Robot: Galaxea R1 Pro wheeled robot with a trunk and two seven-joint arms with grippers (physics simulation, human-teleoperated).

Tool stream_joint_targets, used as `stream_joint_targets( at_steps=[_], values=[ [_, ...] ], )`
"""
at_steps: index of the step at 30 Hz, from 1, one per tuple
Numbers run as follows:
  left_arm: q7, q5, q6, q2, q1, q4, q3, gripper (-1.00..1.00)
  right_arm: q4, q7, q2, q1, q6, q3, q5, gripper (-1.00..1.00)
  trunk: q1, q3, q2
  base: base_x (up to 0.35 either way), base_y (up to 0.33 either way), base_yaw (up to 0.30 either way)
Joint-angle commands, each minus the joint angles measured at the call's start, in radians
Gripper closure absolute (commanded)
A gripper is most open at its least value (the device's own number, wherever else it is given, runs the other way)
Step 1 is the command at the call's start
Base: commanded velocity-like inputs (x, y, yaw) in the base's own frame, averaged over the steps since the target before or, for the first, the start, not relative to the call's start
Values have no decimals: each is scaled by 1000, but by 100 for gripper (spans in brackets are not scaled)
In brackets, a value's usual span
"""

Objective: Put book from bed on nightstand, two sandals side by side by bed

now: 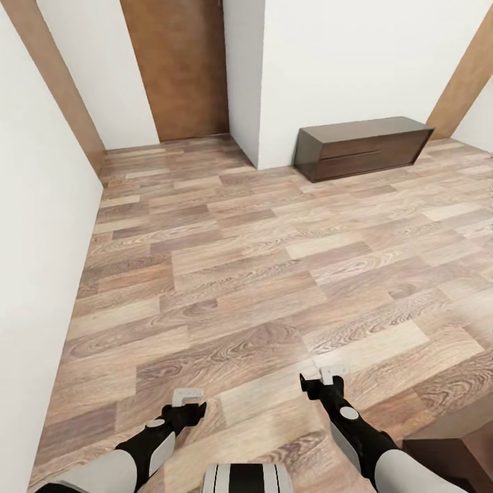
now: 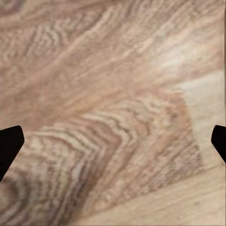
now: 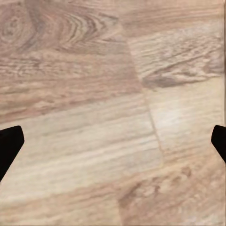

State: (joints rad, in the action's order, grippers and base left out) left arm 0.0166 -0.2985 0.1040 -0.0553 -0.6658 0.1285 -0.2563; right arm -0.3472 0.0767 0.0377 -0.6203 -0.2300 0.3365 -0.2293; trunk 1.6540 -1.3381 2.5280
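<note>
Wood-plank floor [image 1: 233,274]; low dark cabinet [image 1: 363,146] lengthwise along wall

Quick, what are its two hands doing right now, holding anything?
Left hand: open, empty, over the floor.
Right hand: open, empty, over the floor.

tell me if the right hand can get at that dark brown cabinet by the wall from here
Probably not. The right hand hangs low over the wood floor, open and empty, while the dark brown cabinet stands far across the room against the white wall. Nothing blocks the way, but the base would need to drive closer.
</note>
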Motion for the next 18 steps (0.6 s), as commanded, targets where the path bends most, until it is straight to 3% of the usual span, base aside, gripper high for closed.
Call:
stream_joint_targets(
  at_steps=[1,8,18],
  values=[
    [2,-7,5,1,0,0,-8,-100,1,6,0,0,-5,9,-8,-100,0,0,0,326,141,-186],
    [2,-8,27,5,0,3,-7,-100,1,6,1,1,-7,8,-7,-100,0,7,0,293,137,-181],
    [-4,-30,65,8,0,4,10,-100,1,6,1,4,-6,8,-8,-100,0,11,0,31,14,-40]
  ],
)
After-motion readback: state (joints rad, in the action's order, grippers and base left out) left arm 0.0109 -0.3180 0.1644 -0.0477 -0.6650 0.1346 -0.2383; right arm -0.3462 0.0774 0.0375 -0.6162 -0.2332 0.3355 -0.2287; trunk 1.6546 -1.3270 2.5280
